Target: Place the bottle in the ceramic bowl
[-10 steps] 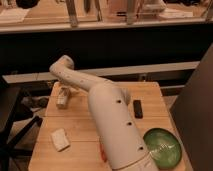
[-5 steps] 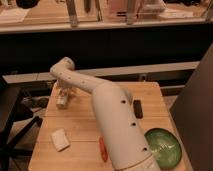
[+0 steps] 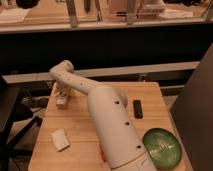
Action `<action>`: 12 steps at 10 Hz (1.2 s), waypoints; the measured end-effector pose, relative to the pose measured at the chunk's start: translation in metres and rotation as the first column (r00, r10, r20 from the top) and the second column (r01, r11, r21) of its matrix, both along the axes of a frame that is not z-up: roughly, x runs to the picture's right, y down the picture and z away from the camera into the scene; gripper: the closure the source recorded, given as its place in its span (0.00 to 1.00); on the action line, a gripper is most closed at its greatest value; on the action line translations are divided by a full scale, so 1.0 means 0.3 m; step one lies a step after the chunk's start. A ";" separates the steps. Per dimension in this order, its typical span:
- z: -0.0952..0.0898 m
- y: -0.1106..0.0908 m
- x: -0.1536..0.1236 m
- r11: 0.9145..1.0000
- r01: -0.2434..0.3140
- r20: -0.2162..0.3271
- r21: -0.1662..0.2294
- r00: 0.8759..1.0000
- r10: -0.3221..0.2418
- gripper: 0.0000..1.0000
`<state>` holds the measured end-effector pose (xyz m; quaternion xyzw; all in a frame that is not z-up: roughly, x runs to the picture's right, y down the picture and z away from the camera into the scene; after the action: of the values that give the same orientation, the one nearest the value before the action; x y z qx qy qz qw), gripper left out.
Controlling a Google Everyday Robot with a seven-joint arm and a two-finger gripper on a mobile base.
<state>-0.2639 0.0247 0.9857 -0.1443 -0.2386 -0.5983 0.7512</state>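
The dark green ceramic bowl (image 3: pixel 162 148) with pale streaks sits at the table's front right corner and holds nothing. My white arm reaches from the front right across the table to the far left. The gripper (image 3: pixel 61 98) hangs there, low over the wood near the table's left edge. A small cream-white shape (image 3: pixel 61 103) sits right under the gripper. I cannot tell whether it is the bottle but the open gripper does not hold it. The gripper is far from the bowl, about a table's width away.
A pale rectangular block (image 3: pixel 60 139) lies at the front left. A small black oblong object (image 3: pixel 137 108) lies right of the arm. A thin orange item (image 3: pixel 102 154) shows beside the arm at the front. A dark chair (image 3: pixel 12 117) stands left of the table (image 3: pixel 155 97).
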 end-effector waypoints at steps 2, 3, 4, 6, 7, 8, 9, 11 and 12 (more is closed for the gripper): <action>-0.002 0.014 -0.026 1.000 0.023 -0.008 -0.005 1.000 -0.023 0.23; -0.009 0.005 -0.021 1.000 0.020 -0.004 0.001 1.000 -0.020 0.33; -0.026 -0.027 0.000 1.000 0.015 -0.005 0.014 1.000 -0.015 0.45; -0.051 -0.050 0.003 1.000 0.018 -0.001 0.018 1.000 -0.018 0.63; -0.062 -0.057 0.002 0.999 0.025 0.000 0.020 1.000 -0.025 0.73; -0.075 -0.070 0.007 0.999 0.026 0.001 0.022 1.000 -0.026 0.81; -0.090 -0.085 0.022 0.999 0.028 -0.002 0.027 1.000 -0.028 0.90; -0.131 -0.126 0.077 0.999 0.026 -0.009 0.036 1.000 -0.026 0.95; -0.140 -0.139 0.106 0.999 0.025 -0.015 0.042 1.000 -0.024 0.95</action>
<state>-0.2321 -0.0171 0.9436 -0.1357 -0.2190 -0.6113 0.7483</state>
